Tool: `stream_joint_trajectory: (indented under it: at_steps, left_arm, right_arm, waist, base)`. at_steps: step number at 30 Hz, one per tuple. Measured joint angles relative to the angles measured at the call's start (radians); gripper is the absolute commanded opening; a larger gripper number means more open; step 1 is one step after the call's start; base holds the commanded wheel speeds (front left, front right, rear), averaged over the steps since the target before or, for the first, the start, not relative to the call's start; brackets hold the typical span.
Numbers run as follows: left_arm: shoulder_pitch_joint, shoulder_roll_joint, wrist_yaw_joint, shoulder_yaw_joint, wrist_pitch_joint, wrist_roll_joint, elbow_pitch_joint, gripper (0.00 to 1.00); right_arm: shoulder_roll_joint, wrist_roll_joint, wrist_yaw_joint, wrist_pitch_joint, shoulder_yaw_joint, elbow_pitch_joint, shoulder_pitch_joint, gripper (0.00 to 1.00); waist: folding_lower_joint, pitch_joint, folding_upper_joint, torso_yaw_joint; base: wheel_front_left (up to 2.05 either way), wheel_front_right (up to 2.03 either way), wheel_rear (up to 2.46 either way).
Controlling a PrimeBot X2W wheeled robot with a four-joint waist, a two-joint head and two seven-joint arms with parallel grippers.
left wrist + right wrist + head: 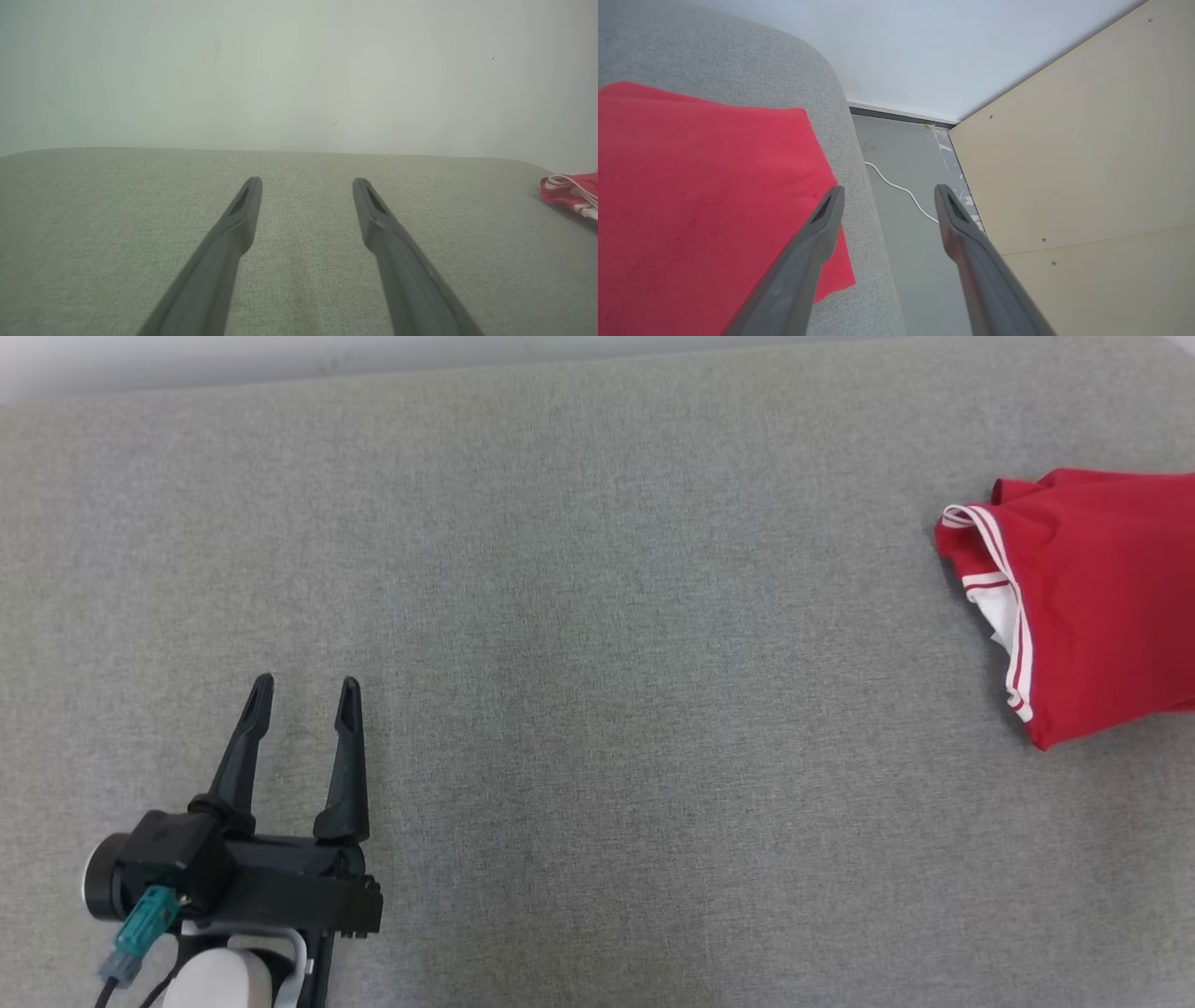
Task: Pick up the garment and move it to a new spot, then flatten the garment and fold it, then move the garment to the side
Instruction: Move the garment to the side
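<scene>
Two grippers, both spread wide and holding nothing: left gripper (307, 683) over bare grey cushion (597, 728), right gripper (889, 189) at the cushion's rounded edge, by the corner of the one garment (1092, 597). Beyond are floor (901, 261), one white cable (896, 185), a pale wood panel (1087, 163) and a white wall (924, 46). The garment is red with white-striped trim and lies folded at the cushion's right side

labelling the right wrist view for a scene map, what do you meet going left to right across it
red garment → edge of the grey padded surface it lies on → floor with a white cable on it → pale wooden panel
</scene>
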Motion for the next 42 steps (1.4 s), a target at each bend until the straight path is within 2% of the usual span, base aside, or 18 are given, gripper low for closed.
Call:
stream_joint_trajectory:
  at_steps: [6, 8, 9, 13, 18, 23, 31, 42]
  left_arm:
    - [0.028, 0.0, -0.006, 0.013, 0.0, 0.003, 0.009, 1.0]
    - [0.039, -0.001, -0.007, 0.015, 0.0, 0.0, 0.014, 1.0]
    - [0.045, 0.0, -0.007, 0.021, 0.0, -0.002, 0.016, 1.0]
    - [0.061, 0.0, -0.005, 0.039, 0.0, -0.014, 0.022, 1.0]
    - [0.104, 0.001, 0.006, 0.058, 0.0, -0.017, 0.042, 1.0]
    - [0.131, 0.0, 0.013, 0.072, 0.0, -0.014, 0.061, 1.0]
    - [0.176, 0.0, 0.024, 0.092, 0.0, -0.013, 0.118, 1.0]
    - [0.197, 0.0, 0.033, 0.109, 0.0, -0.018, 0.164, 1.0]
  right_arm:
    - [0.098, 0.005, 0.0, -0.094, 0.007, -0.033, 0.045, 1.0]
    - [0.137, 0.038, 0.0, -0.164, 0.023, -0.058, 0.061, 1.0]
    - [0.176, 0.068, 0.0, -0.24, 0.046, -0.085, 0.073, 1.0]
    - [0.258, 0.173, 0.0, -0.417, 0.093, -0.132, 0.111, 1.0]
    - [0.339, 0.286, 0.0, -0.567, 0.123, -0.179, 0.217, 1.0]
    - [0.385, 0.337, 0.0, -0.632, 0.173, -0.189, 0.324, 1.0]
    - [0.442, 0.36, 0.0, -0.664, 0.228, -0.156, 0.447, 1.0]
    - [0.494, 0.369, 0.0, -0.69, 0.212, -0.134, 0.536, 1.0]
  waist:
    - [0.0, -0.049, 0.0, -0.008]
    - [0.0, -0.069, 0.0, -0.011]
    - [-0.0001, -0.09, 0.0, -0.014]
    - [0.0, -0.133, -0.0001, -0.019]
    - [-0.0001, -0.192, -0.0001, -0.021]
    - [-0.0001, -0.249, -0.0001, -0.013]
    - [-0.0001, -0.323, -0.0002, 0.012]
    - [0.0001, -0.363, -0.0002, 0.036]
  base:
    - [0.0, 0.0, 0.0]
    - [0.0, 0.0, 0.0]
    - [0.0, 0.0, 0.0]
    - [0.0, 0.0, 0.0]
    - [0.0, 0.0, 0.0]
    - [0.0, 0.0, 0.0]
    - [0.0, 0.0, 0.0]
    - [0.0, 0.0, 0.0]
